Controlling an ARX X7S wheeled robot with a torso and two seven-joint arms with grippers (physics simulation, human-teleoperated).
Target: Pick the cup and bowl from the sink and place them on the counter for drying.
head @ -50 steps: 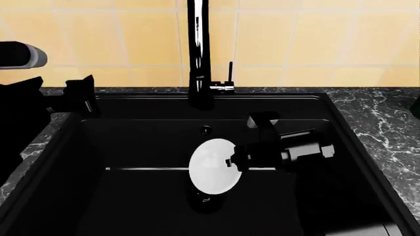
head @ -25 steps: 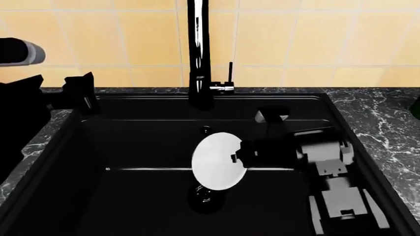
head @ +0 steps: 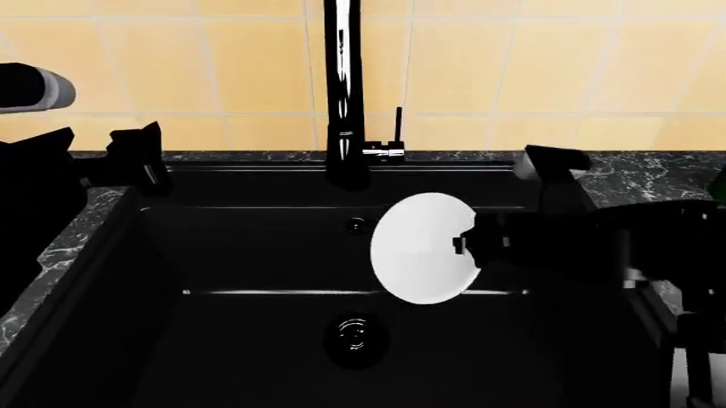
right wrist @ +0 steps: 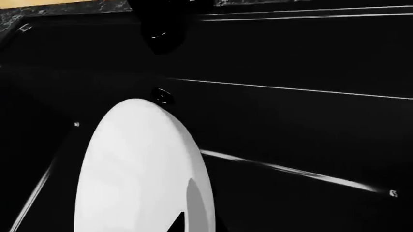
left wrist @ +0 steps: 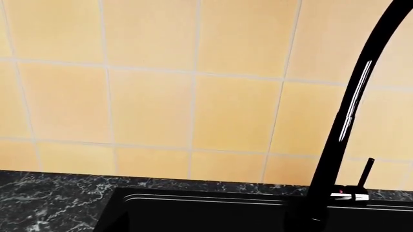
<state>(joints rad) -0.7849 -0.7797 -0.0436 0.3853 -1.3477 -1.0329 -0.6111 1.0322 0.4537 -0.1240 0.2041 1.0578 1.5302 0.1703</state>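
Observation:
The white bowl [head: 420, 251] hangs tilted on edge above the black sink [head: 227, 255], right of the drain [head: 355, 333]. My right gripper [head: 463, 245] is shut on its right rim. In the right wrist view the bowl [right wrist: 135, 169] fills the near left, with a dark fingertip [right wrist: 179, 221] against its inner face. My left gripper [head: 136, 157] hovers over the sink's back left corner, and I cannot see how its jaws stand. The left wrist view shows only the sink [left wrist: 193, 217] rim, counter, faucet [left wrist: 348, 121] and wall tiles. The cup is out of view.
The tall black faucet [head: 343, 85] rises at the sink's back middle, just left of the held bowl. Dark veined counter [head: 658, 195] runs along the right of the sink and along its left [left wrist: 51, 198]. Yellow tiled wall [head: 511, 68] stands behind.
The right gripper has lifted the bowl up and to the right, away from the drain. The right arm swung toward the sink's right rim. The left arm stayed put.

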